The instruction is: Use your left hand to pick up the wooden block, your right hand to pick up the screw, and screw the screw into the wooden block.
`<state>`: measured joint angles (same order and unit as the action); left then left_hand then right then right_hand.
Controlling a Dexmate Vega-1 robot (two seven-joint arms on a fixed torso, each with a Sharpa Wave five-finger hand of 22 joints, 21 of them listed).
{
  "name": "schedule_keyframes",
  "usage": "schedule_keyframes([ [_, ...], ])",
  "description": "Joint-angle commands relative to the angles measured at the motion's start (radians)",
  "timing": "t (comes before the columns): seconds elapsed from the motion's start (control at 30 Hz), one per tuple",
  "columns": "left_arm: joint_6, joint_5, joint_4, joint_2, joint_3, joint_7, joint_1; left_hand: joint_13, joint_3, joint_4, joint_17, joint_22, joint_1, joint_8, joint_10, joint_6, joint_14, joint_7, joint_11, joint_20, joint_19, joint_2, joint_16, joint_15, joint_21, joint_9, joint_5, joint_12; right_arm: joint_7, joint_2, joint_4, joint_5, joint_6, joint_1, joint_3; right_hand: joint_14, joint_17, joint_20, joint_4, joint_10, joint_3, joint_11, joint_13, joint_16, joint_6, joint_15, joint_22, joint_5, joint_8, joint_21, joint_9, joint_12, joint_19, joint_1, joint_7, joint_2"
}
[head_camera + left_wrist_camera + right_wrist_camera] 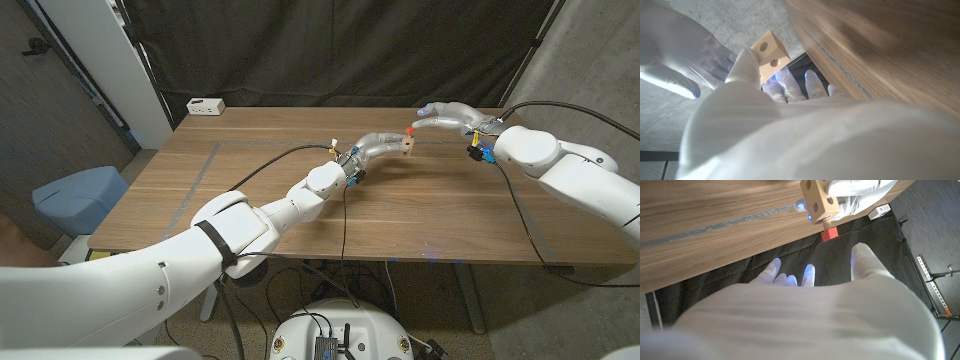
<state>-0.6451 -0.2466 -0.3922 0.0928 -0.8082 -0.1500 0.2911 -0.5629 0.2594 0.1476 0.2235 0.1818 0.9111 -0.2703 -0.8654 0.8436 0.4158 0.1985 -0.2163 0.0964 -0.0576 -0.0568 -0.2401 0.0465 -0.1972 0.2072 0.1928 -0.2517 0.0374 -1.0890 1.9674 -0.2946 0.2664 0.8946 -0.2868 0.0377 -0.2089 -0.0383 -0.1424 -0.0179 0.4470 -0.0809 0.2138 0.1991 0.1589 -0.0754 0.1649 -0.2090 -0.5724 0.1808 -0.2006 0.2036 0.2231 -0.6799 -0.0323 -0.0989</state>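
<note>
My left hand point(372, 150) holds the small wooden block point(405, 147) up above the far middle of the table. In the left wrist view the block point(769, 53) shows two round holes, pinched in my left hand point(747, 70). The red-headed screw point(411, 131) sticks out of the block; in the right wrist view its red head point(829, 234) stands off the block point(816, 200) on a short threaded shaft. My right hand point(447, 113) hovers just right of the screw. Its fingers point(809, 275) are spread, a short way from the screw and holding nothing.
A wooden table point(250, 190) with a pale tape line across its left part. A white power strip point(205, 106) lies at the far left corner. Cables trail from both wrists over the tabletop. A black curtain hangs behind, and a blue-grey seat point(78, 192) stands at the left.
</note>
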Motion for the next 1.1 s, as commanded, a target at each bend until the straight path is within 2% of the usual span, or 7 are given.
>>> schedule_keyframes([
  [0.03,-0.034,0.030,-0.017,-0.011,-0.015,0.028,0.008,-0.003,0.006,-0.001,0.002,0.001,0.003,-0.007,-0.010,0.050,0.005,-0.010,-0.002,0.000,-0.002,-0.010,0.001,0.098,-0.007,0.003,0.004,-0.003,0.140,-0.090,0.061,0.022,0.141,-0.130,-0.048,0.002,0.001,-0.016,-0.009,-0.003,0.005,-0.014,0.002,0.000,0.009,-0.018,0.004,-0.001,0.004,0.003,-0.001,0.005,-0.001,-0.010,-0.008,0.012],
  [0.2,-0.040,0.036,-0.022,-0.014,-0.016,0.035,0.011,-0.004,0.006,-0.001,0.001,0.001,0.003,-0.007,-0.011,0.050,0.005,-0.010,-0.002,0.000,-0.002,-0.010,0.001,0.097,-0.007,0.003,0.004,-0.003,0.210,-0.100,0.067,0.040,0.181,-0.194,-0.084,0.002,0.003,-0.028,-0.012,-0.010,0.008,-0.022,0.002,0.000,0.007,-0.027,0.004,0.000,0.010,0.002,0.001,0.004,-0.005,-0.016,-0.014,0.014],
  [0.6,-0.031,0.036,-0.017,-0.014,-0.014,0.032,0.006,-0.004,0.005,0.000,0.001,0.001,0.004,-0.008,-0.011,0.052,0.005,-0.011,-0.002,0.000,-0.003,-0.009,0.001,0.098,-0.007,0.003,0.004,-0.003,0.341,-0.103,0.064,0.096,0.217,-0.305,-0.155,0.005,0.005,-0.047,-0.018,-0.018,0.017,-0.033,0.002,-0.001,0.013,-0.040,0.004,0.001,0.020,-0.001,0.004,0.004,-0.021,-0.032,-0.021,0.020],
  [0.93,-0.021,0.035,-0.007,-0.011,-0.017,0.025,-0.005,-0.004,0.005,-0.001,0.002,0.001,0.004,-0.007,-0.012,0.051,0.006,-0.010,-0.002,0.000,-0.002,-0.009,0.001,0.097,-0.007,0.003,0.004,-0.003,0.474,-0.079,0.055,0.202,0.259,-0.423,-0.245,0.011,0.007,-0.055,-0.026,-0.019,0.033,-0.032,0.003,-0.001,0.043,-0.048,0.004,0.000,0.021,0.001,0.005,0.006,-0.027,-0.059,0.002,0.033],
  [1.1,-0.016,0.033,-0.001,-0.008,-0.018,0.021,-0.010,-0.005,0.005,0.000,0.001,0.001,0.004,-0.007,-0.012,0.053,0.006,-0.009,-0.002,-0.001,-0.002,-0.009,0.001,0.096,-0.007,0.003,0.004,-0.003,0.543,-0.062,0.048,0.263,0.273,-0.479,-0.290,0.010,0.007,-0.057,-0.031,-0.021,0.045,-0.019,0.002,0.000,0.057,-0.044,0.004,-0.001,0.022,0.003,0.006,0.006,-0.026,-0.079,0.016,0.040],
])
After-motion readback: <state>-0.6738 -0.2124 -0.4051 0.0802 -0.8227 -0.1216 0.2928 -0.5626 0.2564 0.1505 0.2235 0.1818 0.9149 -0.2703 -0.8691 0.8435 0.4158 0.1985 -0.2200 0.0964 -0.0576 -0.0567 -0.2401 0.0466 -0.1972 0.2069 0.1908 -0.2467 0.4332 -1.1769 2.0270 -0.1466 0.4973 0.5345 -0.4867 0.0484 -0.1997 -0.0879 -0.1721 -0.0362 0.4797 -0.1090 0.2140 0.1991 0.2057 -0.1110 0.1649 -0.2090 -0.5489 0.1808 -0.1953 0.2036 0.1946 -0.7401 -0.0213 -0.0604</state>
